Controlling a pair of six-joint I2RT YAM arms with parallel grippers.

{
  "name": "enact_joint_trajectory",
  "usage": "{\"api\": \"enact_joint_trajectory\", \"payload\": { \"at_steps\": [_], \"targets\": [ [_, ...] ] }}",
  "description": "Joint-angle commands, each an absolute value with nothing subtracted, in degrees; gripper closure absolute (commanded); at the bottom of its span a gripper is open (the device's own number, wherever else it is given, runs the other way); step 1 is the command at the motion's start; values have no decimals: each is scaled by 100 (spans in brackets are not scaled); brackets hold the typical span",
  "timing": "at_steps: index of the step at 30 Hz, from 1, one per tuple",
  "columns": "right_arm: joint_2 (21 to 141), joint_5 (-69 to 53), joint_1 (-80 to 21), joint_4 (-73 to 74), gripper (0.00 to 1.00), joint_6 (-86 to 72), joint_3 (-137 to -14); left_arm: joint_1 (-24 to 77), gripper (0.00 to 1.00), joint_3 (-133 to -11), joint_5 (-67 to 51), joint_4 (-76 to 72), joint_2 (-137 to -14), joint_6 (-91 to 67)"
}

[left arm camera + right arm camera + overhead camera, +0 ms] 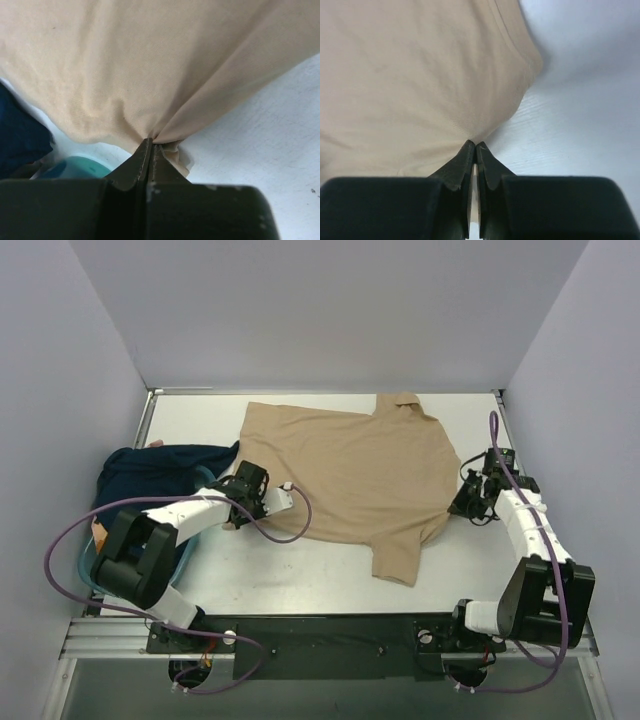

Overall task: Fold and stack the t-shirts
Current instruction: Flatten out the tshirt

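The tan t-shirt (350, 475) lies spread on the white table, collar at the right edge and one sleeve pointing to the near side. My left gripper (243, 502) is shut on its left edge; the left wrist view shows the tan cloth (150, 75) pinched and gathered at the closed fingertips (151, 145). My right gripper (462, 502) is shut on its right edge; the right wrist view shows the cloth (420, 75) pinched at the fingertips (473, 146). A dark navy t-shirt (150, 475) lies heaped at the left, over the teal basket.
The teal round basket (185, 558) sits at the left under the navy shirt, with a bit of orange cloth (100, 532) beside it. It also shows in the left wrist view (75, 167). Grey walls enclose the table on three sides.
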State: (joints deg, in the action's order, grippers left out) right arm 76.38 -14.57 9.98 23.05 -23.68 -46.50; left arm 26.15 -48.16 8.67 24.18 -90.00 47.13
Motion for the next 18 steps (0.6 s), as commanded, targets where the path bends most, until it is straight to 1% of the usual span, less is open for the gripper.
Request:
{"api": "enact_joint_trajectory", "payload": {
  "at_steps": [1,4,7,10,12,13,14,15,16,17,18],
  "targets": [
    [7303,-967,766,2830,100,-2100,-5334,2584,100,-4852,1099,2153,-8535,4342],
    [7847,-669,353,2777,100,-2092,-6017,2584,100,-4860,853,2294,-8333,4228],
    [8741,-606,-208,2804,100,-2118,-6634,2601,100,-4790,800,2312,-8288,4166],
    [9446,-510,-482,2830,100,-2057,-7284,2593,100,-4720,809,2259,-8288,4070],
    [9939,-466,-580,2987,86,-1864,-7705,2593,100,-4720,800,2276,-8297,4017],
    [10236,-475,-589,3119,71,-1724,-7838,2593,100,-4728,782,2311,-8297,3999],
    [10300,-483,-589,3390,67,-1679,-8075,2593,100,-4737,739,2338,-8288,3990],
    [10292,-405,-598,3480,56,-1609,-8129,2593,100,-4755,730,2355,-8279,3973],
    [10188,-309,-632,3524,49,-1582,-8043,2593,100,-4755,677,2373,-8262,3947],
    [9838,-73,-642,3524,38,-1591,-7938,2593,100,-4764,659,2390,-8262,3946],
    [9644,-18,-668,3524,34,-1591,-7641,2593,100,-4755,659,2391,-8253,3946]
  ]
}}
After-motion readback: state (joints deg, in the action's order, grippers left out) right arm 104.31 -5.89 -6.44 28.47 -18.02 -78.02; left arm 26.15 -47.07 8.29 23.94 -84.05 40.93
